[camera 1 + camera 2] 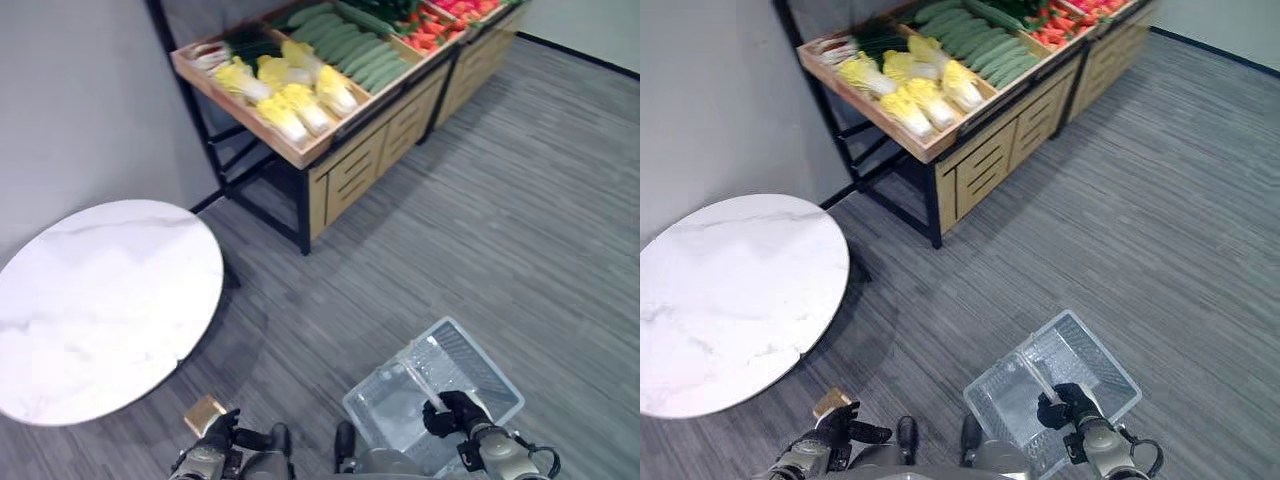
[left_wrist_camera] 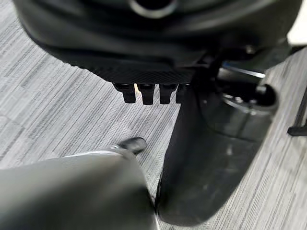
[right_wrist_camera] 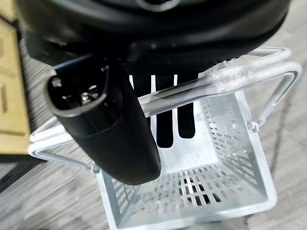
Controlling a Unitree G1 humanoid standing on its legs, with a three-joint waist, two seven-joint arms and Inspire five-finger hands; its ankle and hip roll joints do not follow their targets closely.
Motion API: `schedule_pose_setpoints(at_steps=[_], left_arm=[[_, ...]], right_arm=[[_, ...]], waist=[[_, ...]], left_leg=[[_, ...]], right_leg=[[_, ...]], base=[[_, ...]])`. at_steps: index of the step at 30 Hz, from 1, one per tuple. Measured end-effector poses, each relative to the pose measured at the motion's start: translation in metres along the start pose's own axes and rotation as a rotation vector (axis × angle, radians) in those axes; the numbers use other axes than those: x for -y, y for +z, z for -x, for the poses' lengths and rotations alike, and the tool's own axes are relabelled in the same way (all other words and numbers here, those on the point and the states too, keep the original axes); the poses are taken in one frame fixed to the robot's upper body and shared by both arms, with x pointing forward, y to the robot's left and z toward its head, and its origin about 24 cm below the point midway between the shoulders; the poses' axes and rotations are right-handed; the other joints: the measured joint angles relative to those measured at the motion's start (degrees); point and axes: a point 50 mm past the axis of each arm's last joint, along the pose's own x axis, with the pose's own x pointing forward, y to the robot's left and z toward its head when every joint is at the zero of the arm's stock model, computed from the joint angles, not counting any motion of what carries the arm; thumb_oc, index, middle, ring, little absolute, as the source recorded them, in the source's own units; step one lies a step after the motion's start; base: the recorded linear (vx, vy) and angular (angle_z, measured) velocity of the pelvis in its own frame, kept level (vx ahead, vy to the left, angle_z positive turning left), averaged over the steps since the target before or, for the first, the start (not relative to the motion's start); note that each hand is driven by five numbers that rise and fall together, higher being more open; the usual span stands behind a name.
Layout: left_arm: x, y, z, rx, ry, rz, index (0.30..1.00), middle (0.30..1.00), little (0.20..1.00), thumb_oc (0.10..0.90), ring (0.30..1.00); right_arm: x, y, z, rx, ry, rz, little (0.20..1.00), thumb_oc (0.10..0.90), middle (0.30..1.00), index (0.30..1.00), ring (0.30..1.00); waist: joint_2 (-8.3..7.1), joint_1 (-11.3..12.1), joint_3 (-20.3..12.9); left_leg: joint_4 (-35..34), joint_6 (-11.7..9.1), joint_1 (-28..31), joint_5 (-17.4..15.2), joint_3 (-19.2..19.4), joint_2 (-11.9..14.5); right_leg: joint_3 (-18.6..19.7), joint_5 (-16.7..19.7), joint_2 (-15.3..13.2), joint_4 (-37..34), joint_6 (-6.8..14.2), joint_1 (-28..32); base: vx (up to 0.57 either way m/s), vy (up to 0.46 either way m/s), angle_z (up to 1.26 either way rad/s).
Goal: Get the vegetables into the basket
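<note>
Glossy clear plastic basket (image 3: 230, 158), smooth marble-look table (image 1: 100, 300), wooden stall (image 1: 370, 150), ribbed carpet (image 1: 520, 200).

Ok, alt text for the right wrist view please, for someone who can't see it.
The robot's right hand is curled round the handle of a clear plastic basket, thumb on one side and fingers on the other. The basket hangs empty above grey carpet.

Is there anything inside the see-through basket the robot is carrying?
The basket looks empty; its slotted bottom shows bare. The right hand, curled round the handle, covers part of the inside, so that bit stays hidden.
</note>
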Motion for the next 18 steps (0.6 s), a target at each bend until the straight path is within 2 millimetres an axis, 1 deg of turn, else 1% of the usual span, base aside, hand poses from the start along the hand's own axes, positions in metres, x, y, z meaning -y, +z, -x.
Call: schedule_pose_setpoints(at_steps=[1, 2, 3, 4, 5, 6, 7, 8, 9, 10, 11, 12, 13, 14, 15, 16, 17, 18], left_arm=[[0.0, 0.003, 0.0, 0.009, -0.001, -0.007, 1.0, 1.0, 1.0, 0.9, 1.0], [-0.001, 0.003, 0.0, 0.009, -0.001, -0.009, 1.0, 1.0, 1.0, 0.9, 1.0], [-0.003, 0.002, 0.0, 0.008, 0.004, -0.011, 1.0, 1.0, 1.0, 0.9, 1.0], [-0.005, 0.004, -0.001, 0.016, 0.008, -0.02, 1.0, 1.0, 1.0, 0.9, 1.0], [-0.008, 0.006, -0.001, 0.021, 0.016, -0.034, 1.0, 1.0, 1.0, 0.9, 1.0], [-0.014, 0.013, -0.002, 0.035, 0.032, -0.042, 1.0, 1.0, 1.0, 0.9, 1.0], [-0.022, 0.012, -0.001, 0.031, 0.052, -0.049, 1.0, 1.0, 1.0, 0.9, 1.0], [-0.028, 0.013, -0.001, 0.035, 0.064, -0.067, 1.0, 1.0, 1.0, 0.9, 1.0], [-0.034, 0.01, -0.001, 0.023, 0.079, -0.078, 1.0, 1.0, 1.0, 0.9, 1.0], [-0.035, 0.01, 0.0, 0.027, 0.087, -0.079, 1.0, 1.0, 1.0, 0.9, 1.0], [-0.034, 0.018, -0.001, 0.058, 0.088, -0.077, 1.0, 1.0, 1.0, 0.9, 1.0], [-0.034, 0.021, -0.001, 0.073, 0.089, -0.074, 1.0, 1.0, 1.0, 0.9, 1.0], [-0.033, 0.022, -0.001, 0.08, 0.088, -0.071, 1.0, 1.0, 1.0, 0.9, 1.0], [-0.032, 0.02, -0.001, 0.074, 0.086, -0.071, 1.0, 1.0, 1.0, 0.9, 1.0], [-0.031, 0.018, 0.0, 0.07, 0.081, -0.07, 1.0, 1.0, 1.0, 0.9, 1.0], [-0.029, 0.006, 0.001, 0.046, 0.074, -0.068, 1.0, 1.0, 1.0, 0.9, 1.0], [-0.028, -0.005, 0.003, 0.022, 0.072, -0.066, 1.0, 1.0, 1.0, 0.9, 1.0], [-0.023, -0.011, 0.003, -0.009, 0.06, -0.06, 1.0, 1.0, 1.0, 0.9, 1.0]], right_arm=[[0.001, 0.0, 0.0, -0.002, -0.009, -0.004, 0.3, 0.4, 0.3, 0.3, 0.3], [0.001, -0.002, 0.0, -0.021, -0.014, -0.004, 0.3, 0.4, 0.3, 0.3, 0.3], [0.0, -0.008, 0.001, -0.039, -0.01, -0.003, 0.3, 0.4, 0.3, 0.3, 0.3], [-0.001, -0.01, 0.002, -0.045, -0.008, -0.004, 0.3, 0.4, 0.3, 0.3, 0.3], [-0.001, -0.006, 0.0, -0.035, -0.007, -0.006, 0.3, 0.4, 0.3, 0.3, 0.3], [-0.001, -0.005, 0.0, -0.034, -0.013, -0.021, 0.3, 0.4, 0.3, 0.3, 0.3], [-0.001, -0.002, 0.0, -0.02, -0.013, -0.038, 0.3, 0.4, 0.3, 0.3, 0.3], [-0.003, -0.002, 0.0, -0.015, -0.012, -0.046, 0.3, 0.4, 0.3, 0.3, 0.3], [-0.006, 0.0, 0.0, 0.002, -0.007, -0.063, 0.3, 0.4, 0.3, 0.3, 0.3], [-0.01, 0.004, -0.001, 0.016, -0.001, -0.084, 0.3, 0.4, 0.3, 0.3, 0.3], [-0.011, 0.006, -0.001, 0.019, -0.003, -0.088, 0.3, 0.4, 0.3, 0.3, 0.3], [-0.011, 0.01, -0.002, 0.026, 0.0, -0.084, 0.3, 0.4, 0.3, 0.3, 0.3], [-0.012, 0.017, -0.004, 0.044, -0.001, -0.073, 0.3, 0.4, 0.3, 0.3, 0.3], [-0.011, 0.022, -0.005, 0.056, 0.0, -0.071, 0.3, 0.4, 0.3, 0.3, 0.3], [-0.011, 0.02, -0.005, 0.044, -0.001, -0.066, 0.3, 0.4, 0.3, 0.3, 0.3], [-0.013, 0.018, -0.004, 0.029, 0.008, -0.045, 0.3, 0.4, 0.3, 0.3, 0.3], [-0.018, 0.013, -0.002, 0.026, 0.031, -0.024, 0.3, 0.4, 0.3, 0.3, 0.3], [-0.021, 0.002, 0.002, 0.008, 0.049, -0.023, 0.3, 0.4, 0.3, 0.3, 0.3]], waist=[[0.32, -0.2, 1.1], [0.68, -0.5, 2.4], [1.17, -0.7, 2.8], [1.37, -0.8, 3.1], [2.04, -0.2, 3.7], [2.75, -0.6, 4.8], [2.66, -0.8, 5.0], [2.28, -0.6, 5.1], [1.35, -1.2, 5.4], [1.16, -1.3, 5.4], [1.02, -1.6, 5.7], [0.98, -1.2, 5.7], [1.27, -0.8, 5.7], [1.43, -0.7, 5.6], [1.5, -0.7, 5.6], [1.58, 0.6, 5.3], [1.46, 0.7, 4.0], [1.62, -0.7, 2.7]], left_leg=[[-1.9, 0.7, 1.2, 1.2, 1.0, -0.1], [-4.3, 1.0, 3.1, 3.2, 2.8, -0.4], [-5.3, 1.6, 3.7, 3.5, 5.0, -1.3], [-5.5, 2.2, 3.9, 3.7, 5.9, -1.7], [-6.2, 3.1, 3.9, 4.1, 7.9, -1.8], [-6.4, 4.5, 4.4, 3.7, 9.9, -2.4], [-6.5, 5.1, 4.3, 3.5, 10.7, -3.4], [-6.5, 5.7, 4.7, 3.4, 12.5, -3.9], [-6.6, 6.0, 6.0, 2.9, 14.4, -4.4], [-6.8, 5.8, 7.0, 2.0, 16.7, -4.3], [-6.7, 5.9, 6.8, 2.0, 19.6, -3.7], [-6.5, 6.9, 6.4, 1.3, 22.4, -2.7], [-5.9, 7.0, 6.4, 1.0, 25.2, -1.0], [-5.3, 6.2, 6.6, 0.0, 26.4, 0.3], [-5.0, 5.5, 7.1, -0.2, 28.6, 1.2], [-5.0, 3.6, 8.8, -0.4, 32.2, 2.4], [-4.4, 2.1, 9.1, -0.6, 33.2, 2.8], [-4.3, 0.4, 9.7, 0.3, 33.0, 3.2]], right_leg=[[0.8, 0.0, 0.0, 0.5, 0.0, -0.1], [2.4, 0.0, 0.0, 1.4, 0.1, -0.2], [4.7, -0.1, -0.9, 2.9, 1.4, -1.6], [5.4, 0.1, -1.0, 3.5, 2.2, -2.4], [7.0, -0.1, -1.5, 4.8, 4.0, -3.6], [6.9, -1.1, -3.5, 5.5, 5.7, -4.9], [7.1, -0.6, -6.8, 5.5, 7.0, -5.6], [8.2, 0.8, -8.2, 5.4, 8.5, -6.3], [9.5, 5.6, -9.0, 5.0, 10.2, -6.6], [7.9, 7.4, -8.9, 3.9, 11.0, -6.4], [2.6, 9.5, -9.1, 0.9, 11.4, -6.6], [-4.1, 9.4, -9.4, 0.6, 11.6, -7.3], [-16.0, 7.6, -10.5, 2.6, 11.2, -7.8], [-21.4, 6.4, -11.9, 5.5, 11.1, -7.4], [-22.3, 4.8, -12.5, 9.0, 10.9, -7.1], [-24.2, 0.2, -13.5, 17.5, 9.7, -7.8], [-24.2, -2.4, -13.6, 19.5, 9.9, -7.0], [-21.6, -4.5, -10.3, 11.1, 8.2, -3.2]], base=[[-0.03, 0.261, -0.65], [-0.07, 0.378, -0.81], [-0.06, 0.296, -0.76], [-0.08, 0.327, -0.89], [-0.04, 0.167, -0.75], [-0.06, 0.257, -0.84], [-0.01, 0.22, -0.69], [-0.01, 0.203, -0.72], [-0.01, 0.123, -1.05], [-0.01, 0.051, -1.16], [0.01, 0.021, -1.28], [0.05, 0.01, -1.38], [0.08, -0.03, -1.42], [0.11, -0.051, -1.17], [0.11, -0.1, -1.2], [0.11, -0.135, -1.29], [0.1, -0.16, -1.08], [0.13, -0.25, -0.66]])
